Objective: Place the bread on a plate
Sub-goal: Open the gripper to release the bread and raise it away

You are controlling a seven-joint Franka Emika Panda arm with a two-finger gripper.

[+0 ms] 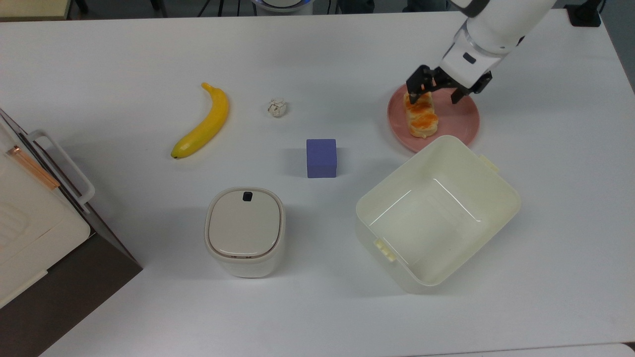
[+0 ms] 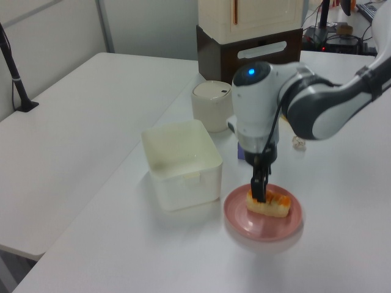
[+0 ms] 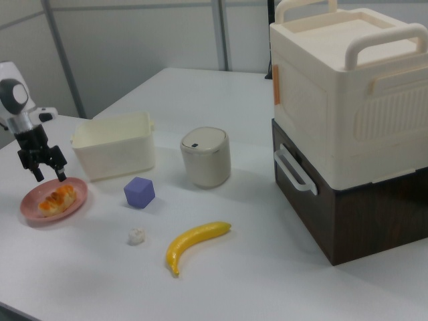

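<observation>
The bread (image 1: 420, 115), a pale loaf piece with an orange-brown glazed top, lies flat on the left half of the pink plate (image 1: 459, 120) in the top view. My gripper (image 1: 435, 90) hovers open just over the bread's far end, its black fingers spread apart and holding nothing. In the left view the gripper (image 2: 260, 188) stands right above the bread (image 2: 272, 204) on the plate (image 2: 244, 224). The right view shows the gripper (image 3: 49, 174) open a little above the bread (image 3: 57, 198) and the plate (image 3: 32, 210).
A large cream tub (image 1: 436, 213) sits close against the plate's near side. A purple cube (image 1: 321, 157), a lidded cream canister (image 1: 245, 230), a banana (image 1: 203, 124) and a small whitish ball (image 1: 278, 107) lie further toward the top view's left. A cream box on a dark base (image 1: 30, 218) occupies the top view's left edge.
</observation>
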